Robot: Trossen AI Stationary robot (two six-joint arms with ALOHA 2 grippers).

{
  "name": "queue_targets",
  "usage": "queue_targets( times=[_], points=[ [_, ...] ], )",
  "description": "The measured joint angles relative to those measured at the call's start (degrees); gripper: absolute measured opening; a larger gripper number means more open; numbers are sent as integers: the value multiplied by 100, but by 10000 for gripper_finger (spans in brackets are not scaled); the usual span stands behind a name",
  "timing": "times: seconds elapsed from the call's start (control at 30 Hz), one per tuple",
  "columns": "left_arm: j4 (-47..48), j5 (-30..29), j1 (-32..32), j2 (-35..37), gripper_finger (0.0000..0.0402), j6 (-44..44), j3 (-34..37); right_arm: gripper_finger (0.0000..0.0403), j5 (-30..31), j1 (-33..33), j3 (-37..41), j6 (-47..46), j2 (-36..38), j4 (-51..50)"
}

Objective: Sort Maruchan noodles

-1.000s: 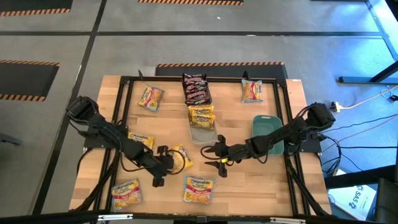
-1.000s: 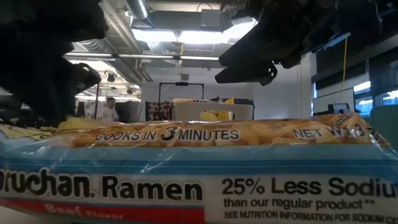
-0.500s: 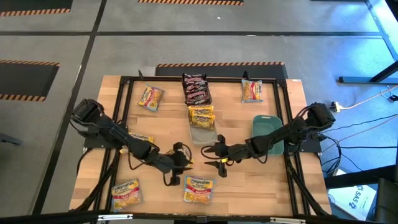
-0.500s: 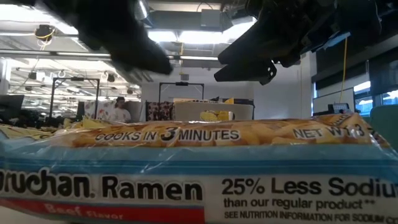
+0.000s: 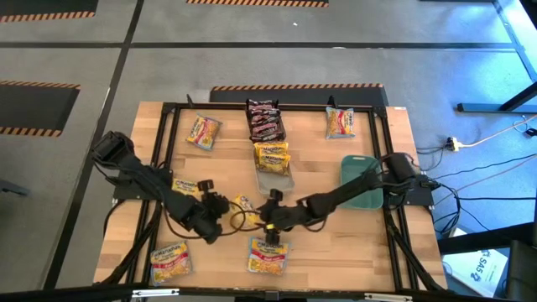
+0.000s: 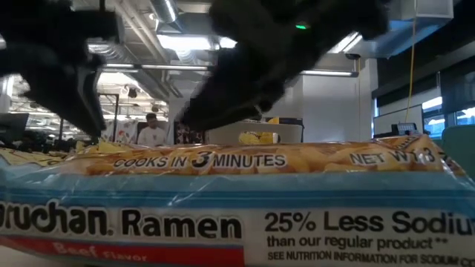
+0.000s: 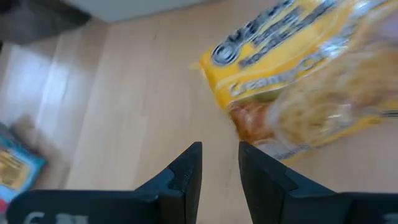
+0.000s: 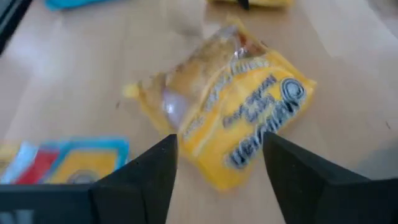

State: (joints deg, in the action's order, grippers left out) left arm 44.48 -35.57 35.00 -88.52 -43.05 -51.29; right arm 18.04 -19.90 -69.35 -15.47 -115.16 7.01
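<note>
So the yellow ramen packet (image 5: 244, 209) is lying flat mid-table, right between the two grippers. The right gripper (image 5: 270, 216) sits just beside it, fingers (image 8: 137, 180) spread wide with the packet (image 8: 227, 127) showing between them. The left gripper (image 5: 211, 220) is on its other side with fingers (image 7: 180, 174) only narrowly apart, nothing between them. The clear bin (image 5: 274, 178) has a yellow packet (image 5: 272, 156) at its far end. The teal bin (image 5: 359, 178) sits under the right arm, can't tell what's in it. Other packets are scattered around the wooden table (image 5: 336, 243).
</note>
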Motion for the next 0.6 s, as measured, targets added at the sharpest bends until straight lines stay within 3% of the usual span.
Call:
queue_targets(
  times=[0.13, 0.37, 0.5, 0.6],
  points=[
    [-569, 92, -21, -3, 98, -190, 525, 157, 47, 107, -603, -102, -365, -379],
    [-1677, 365, 1, -1, 98, -175, 892, 44, -319, 276, -806, -80, -730, -471],
    [-2284, 393, 2, -1, 98, 104, 897, 8, -263, 267, -804, 89, -680, -838],
    [-2911, 798, -12, -31, 98, 489, 899, 4, -211, 258, -808, 94, -574, -1319]
  ],
)
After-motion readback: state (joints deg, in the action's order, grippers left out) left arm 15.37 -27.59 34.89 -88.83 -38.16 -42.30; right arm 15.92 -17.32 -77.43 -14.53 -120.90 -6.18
